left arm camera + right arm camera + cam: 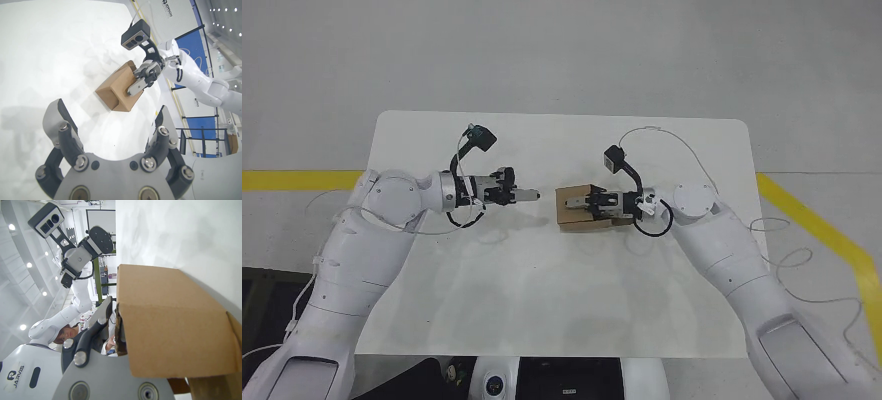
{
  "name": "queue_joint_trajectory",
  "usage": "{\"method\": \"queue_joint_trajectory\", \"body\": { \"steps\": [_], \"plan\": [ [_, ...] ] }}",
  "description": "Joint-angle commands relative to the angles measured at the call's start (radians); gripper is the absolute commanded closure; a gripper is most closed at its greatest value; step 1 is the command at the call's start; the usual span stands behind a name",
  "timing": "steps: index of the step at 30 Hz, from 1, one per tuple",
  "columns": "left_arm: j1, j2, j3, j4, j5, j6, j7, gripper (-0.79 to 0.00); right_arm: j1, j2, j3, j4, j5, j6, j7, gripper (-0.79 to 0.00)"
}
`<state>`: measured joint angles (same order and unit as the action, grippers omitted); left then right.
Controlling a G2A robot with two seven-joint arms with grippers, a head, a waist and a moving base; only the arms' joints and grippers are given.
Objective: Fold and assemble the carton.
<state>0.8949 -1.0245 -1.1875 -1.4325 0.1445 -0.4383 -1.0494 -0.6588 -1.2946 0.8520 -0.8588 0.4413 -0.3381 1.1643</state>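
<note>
While one brown carton (575, 210) is held above the desk (542, 300), the right gripper (591, 203) clamps its wall. The left gripper (531, 195), second of two, hangs released, facing the carton, apart.

Left side open, right side blocked

Bare table (542, 300) separates the left gripper (532, 195) from the carton (577, 207); bare strips run along its near and far sides; the right gripper (594, 203) rests on its right end, blocking that approach.
</note>
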Motion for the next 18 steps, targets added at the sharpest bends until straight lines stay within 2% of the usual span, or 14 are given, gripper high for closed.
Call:
{"method": "queue_joint_trajectory", "body": {
  "steps": [1,11,18],
  "plan": [
    [0.012,0.004,-0.004,-0.01,0.031,-0.002,-0.001,-0.785,0.001,0.001,0.003,0.008,0.009,0.018,0.028,-0.785],
    [0.037,0.016,0.026,-0.045,0.304,-0.068,0.065,-0.785,0.002,0.014,0.03,-0.012,0.004,0.055,0.107,-0.785],
    [0.039,0.013,0.064,-0.062,0.369,-0.062,0.104,-0.785,0.009,0.022,0.052,-0.013,0.009,0.028,0.168,-0.785]
  ]
}}
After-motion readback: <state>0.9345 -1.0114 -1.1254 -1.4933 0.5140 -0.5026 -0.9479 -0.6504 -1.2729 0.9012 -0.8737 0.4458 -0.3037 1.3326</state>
